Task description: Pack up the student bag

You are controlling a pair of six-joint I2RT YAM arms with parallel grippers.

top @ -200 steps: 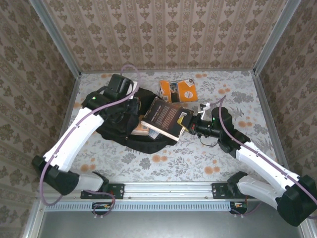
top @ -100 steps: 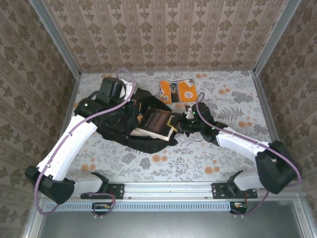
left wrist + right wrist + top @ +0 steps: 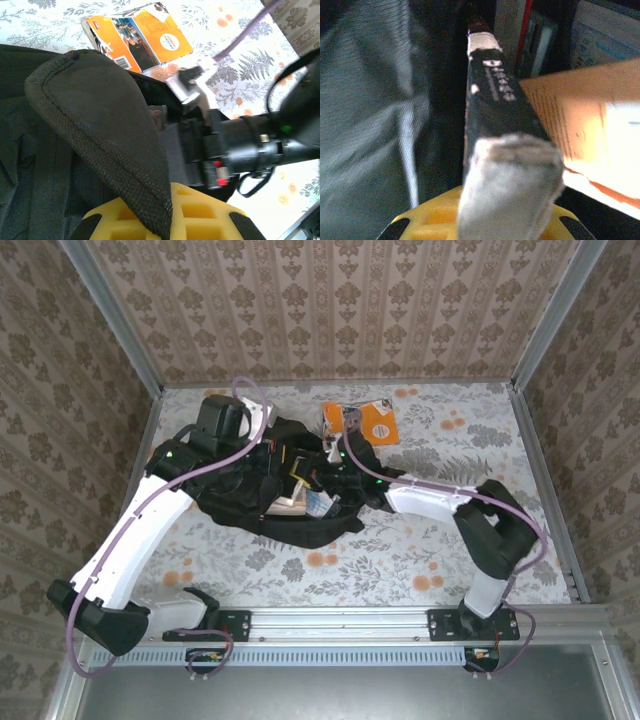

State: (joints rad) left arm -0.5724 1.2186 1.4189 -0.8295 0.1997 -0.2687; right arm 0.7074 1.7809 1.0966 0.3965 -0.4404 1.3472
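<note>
The student bag (image 3: 240, 510) lies left of centre on the bench (image 3: 400, 570), its mouth turned toward the right arm. The left tool (image 3: 161, 222) is pinched tight on the bag's upper flap (image 3: 95, 115), lifting it. If that fabric slips out, the mouth drops onto the load. The right tool (image 3: 322, 468) is clamped narrow on a dark book (image 3: 495, 95), nosed into the opening beside other books (image 3: 292, 505) inside.

The risk here is a corner catching the rim or those spines, shoving the soft bag leftward instead of sliding in. Room is tight — both tools crowd the mouth, and an orange book (image 3: 360, 423) lies just beyond the right arm. There is open bench to the right and near side for backing out.
</note>
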